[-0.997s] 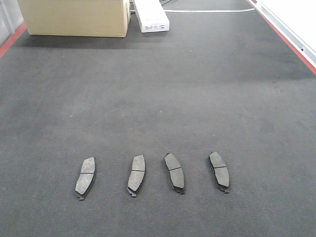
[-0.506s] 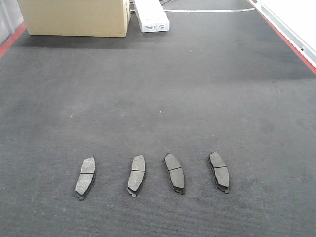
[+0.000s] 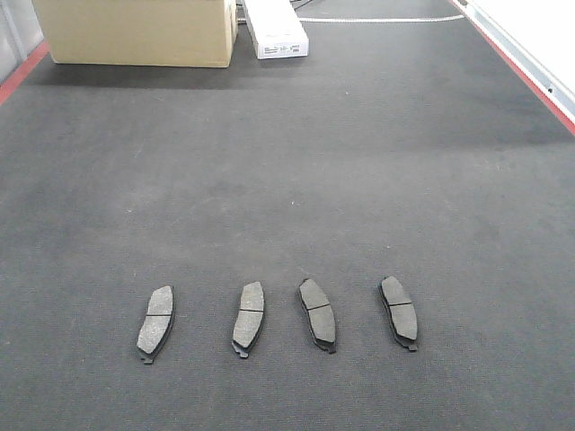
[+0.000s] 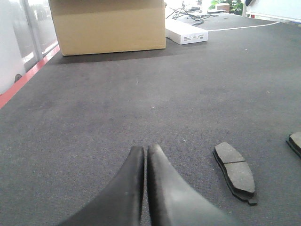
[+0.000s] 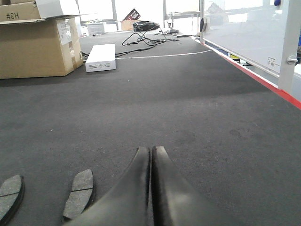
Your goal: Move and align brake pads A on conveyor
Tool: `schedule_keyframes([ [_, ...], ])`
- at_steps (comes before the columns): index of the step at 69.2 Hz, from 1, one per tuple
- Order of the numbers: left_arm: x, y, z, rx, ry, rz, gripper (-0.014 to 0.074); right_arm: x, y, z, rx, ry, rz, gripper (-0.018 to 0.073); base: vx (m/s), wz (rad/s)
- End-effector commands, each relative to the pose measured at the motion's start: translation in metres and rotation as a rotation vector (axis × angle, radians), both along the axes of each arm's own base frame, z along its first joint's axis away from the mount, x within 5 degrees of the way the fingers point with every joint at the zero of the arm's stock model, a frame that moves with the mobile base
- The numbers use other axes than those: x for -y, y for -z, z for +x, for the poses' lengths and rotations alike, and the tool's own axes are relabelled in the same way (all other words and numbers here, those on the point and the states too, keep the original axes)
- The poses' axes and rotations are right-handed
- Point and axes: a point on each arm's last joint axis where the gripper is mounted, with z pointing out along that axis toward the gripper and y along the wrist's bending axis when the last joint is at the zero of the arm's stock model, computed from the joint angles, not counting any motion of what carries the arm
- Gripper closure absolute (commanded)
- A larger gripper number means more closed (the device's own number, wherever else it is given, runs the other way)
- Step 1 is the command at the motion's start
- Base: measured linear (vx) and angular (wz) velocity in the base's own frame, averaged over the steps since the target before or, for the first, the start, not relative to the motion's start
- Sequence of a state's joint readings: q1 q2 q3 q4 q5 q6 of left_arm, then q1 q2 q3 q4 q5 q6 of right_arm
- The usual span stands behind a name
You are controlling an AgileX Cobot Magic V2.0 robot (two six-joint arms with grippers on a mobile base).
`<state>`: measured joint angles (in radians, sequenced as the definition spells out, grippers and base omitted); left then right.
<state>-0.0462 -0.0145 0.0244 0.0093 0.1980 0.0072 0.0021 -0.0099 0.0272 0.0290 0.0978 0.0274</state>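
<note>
1. Brake pads A: four flat grey pads in a rough row across the near part of the conveyor (image 3: 296, 180), none touching. Far-left pad (image 3: 156, 322) and second pad (image 3: 249, 318) lean top-right; third pad (image 3: 317, 313) and far-right pad (image 3: 399, 312) lean top-left. Not parallel.
2. Each pad lies friction face up, thin groove across the middle, dark backing plate showing at the edge.
3. Gaps uneven: second and third pads sit closest together.
4. Left gripper (image 4: 145, 153): jaws pressed together, nothing between them, well above the belt. One pad (image 4: 235, 171) lies just to its right, apart from it.
5. Right gripper (image 5: 151, 153): jaws clenched together, empty. Two pads lie to its left, the nearer (image 5: 80, 193) beside it, no contact.
6. Far end of belt: cardboard box (image 3: 137, 31), white carton (image 3: 275, 29) beside it. Red edge strip (image 3: 517, 63) along the right side.
</note>
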Motion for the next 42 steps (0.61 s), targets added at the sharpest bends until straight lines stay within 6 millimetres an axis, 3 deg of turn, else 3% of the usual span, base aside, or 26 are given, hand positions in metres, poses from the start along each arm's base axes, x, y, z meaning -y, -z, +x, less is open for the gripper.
schedule_keyframes([
  [1,0.0001,-0.0108,-0.0006,0.096,-0.001,-0.021,0.0600,0.0005,0.0006,-0.0003,0.058,0.007,-0.014,0.0569,0.00,0.00],
  [42,0.0001,-0.0108,-0.0006,0.096,-0.001,-0.021,0.0600,0.0005,0.0005,-0.0003,0.060,0.007,-0.014,0.0569,0.00,0.00],
])
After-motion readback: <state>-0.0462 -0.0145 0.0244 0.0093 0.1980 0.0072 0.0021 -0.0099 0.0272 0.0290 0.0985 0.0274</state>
